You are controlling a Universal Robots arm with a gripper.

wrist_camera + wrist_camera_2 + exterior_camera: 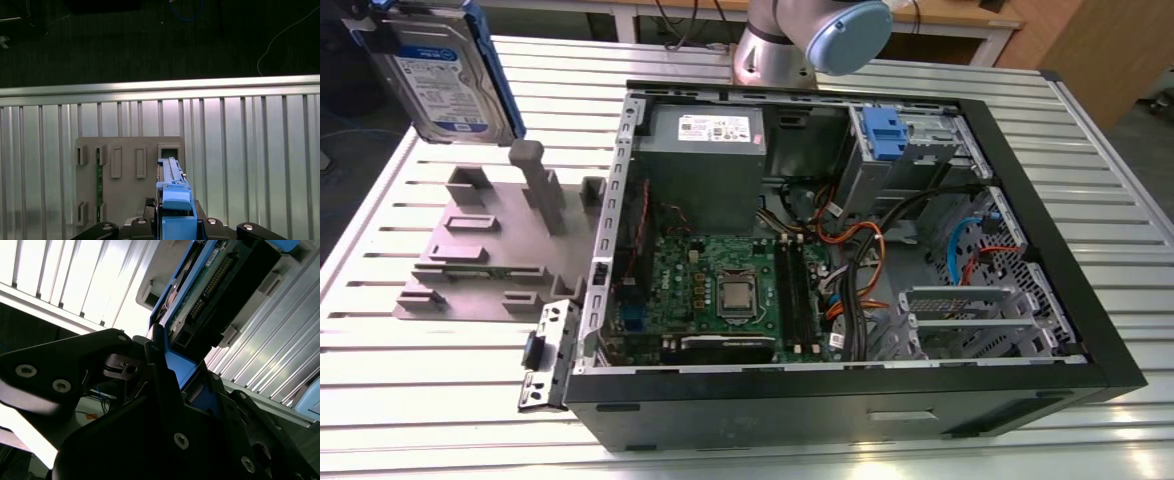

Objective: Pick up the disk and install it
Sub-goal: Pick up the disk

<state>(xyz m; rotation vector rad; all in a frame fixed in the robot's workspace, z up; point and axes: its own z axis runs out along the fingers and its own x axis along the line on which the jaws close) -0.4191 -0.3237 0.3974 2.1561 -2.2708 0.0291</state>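
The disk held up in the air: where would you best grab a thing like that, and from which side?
By the blue carrier bracket at one short end, coming in endwise, as the gripper does here. The disk is a thin flat slab, so fingers closing across its two broad faces probably hold firmest, and the far end is left free.

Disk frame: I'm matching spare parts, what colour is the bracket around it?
Blue; the bracket around the disk shows best in the first wrist view.
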